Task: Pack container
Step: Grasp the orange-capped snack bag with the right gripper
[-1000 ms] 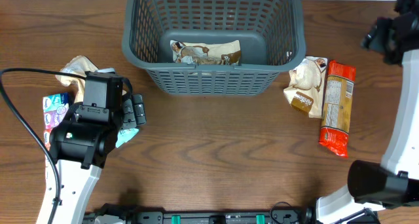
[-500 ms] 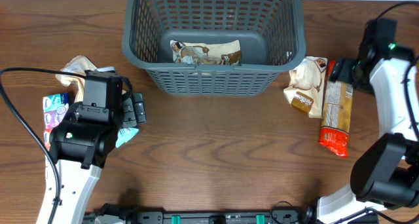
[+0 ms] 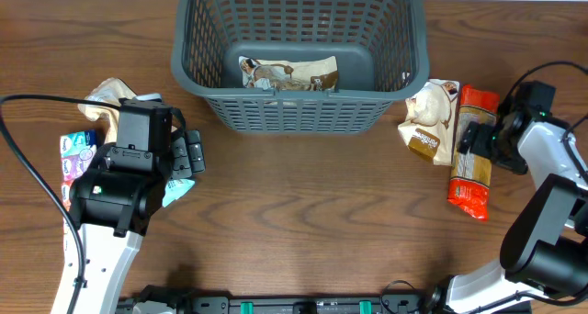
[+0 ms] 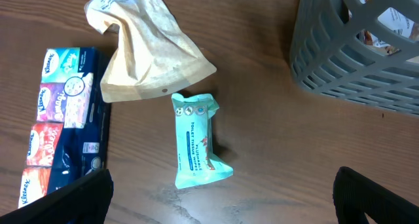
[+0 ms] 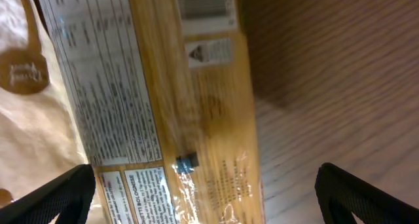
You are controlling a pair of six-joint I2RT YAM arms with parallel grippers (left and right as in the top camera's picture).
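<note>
Grasp step: right tool [image 3: 478, 138], fingers spread wide, hovers over the long orange pasta packet [image 3: 473, 190] directly beneath it; the dark grey basket [image 3: 299, 112] sits well off to its left. Next move looks like drop, clamp the packet, carry it to the basket. Left tool [image 3: 191, 155] is also spread apart, holding nothing.

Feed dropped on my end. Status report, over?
Left gripper open above mint packet. Right gripper open over orange packet. Container holds one brown packet. Nothing blocking.

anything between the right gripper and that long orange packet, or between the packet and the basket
Nothing sits between the open right gripper and the long orange packet. A beige pouch lies between that packet and the grey basket, so the packet would probably need lifting over it.
</note>
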